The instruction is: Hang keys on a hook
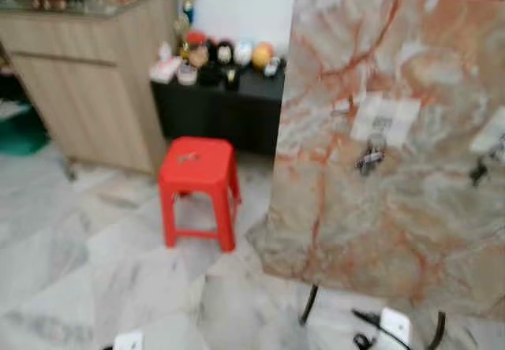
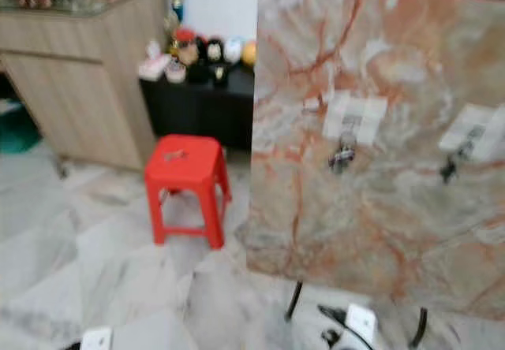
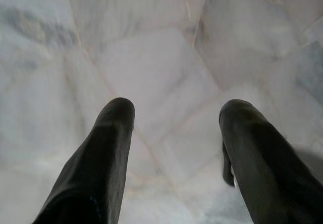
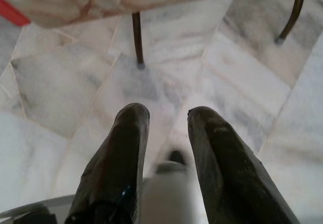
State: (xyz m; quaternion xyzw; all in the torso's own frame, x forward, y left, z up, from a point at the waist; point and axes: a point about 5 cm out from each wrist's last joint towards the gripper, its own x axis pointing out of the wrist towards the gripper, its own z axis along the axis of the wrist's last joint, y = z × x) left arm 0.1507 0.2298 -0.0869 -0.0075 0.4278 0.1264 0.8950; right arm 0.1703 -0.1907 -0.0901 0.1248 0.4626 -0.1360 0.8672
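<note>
- Marble-patterned board (image 1: 394,145) stands ahead; a hook (image 1: 371,159) on it seems to carry keys already, though blur hides detail.
- Left gripper (image 3: 176,113) hangs wide open over the floor (image 3: 151,57).
- Right gripper (image 4: 169,115) holds its jaws narrowly apart near the board's legs; whether they hold anything, I cannot tell.
- Turn left, away from the board, towards the red stool.

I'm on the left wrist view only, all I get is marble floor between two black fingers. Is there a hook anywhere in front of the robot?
Observer: Yes. In the head views a marbled board stands ahead, to the robot's right, with a hook below a white patch on its face.
Operator: Just the one hook?
Observer: No, a second hook sits further right on the same board.
Operator: Where is the right arm?
Observer: The right gripper points down at the floor, close to the board's thin dark leg.
</note>
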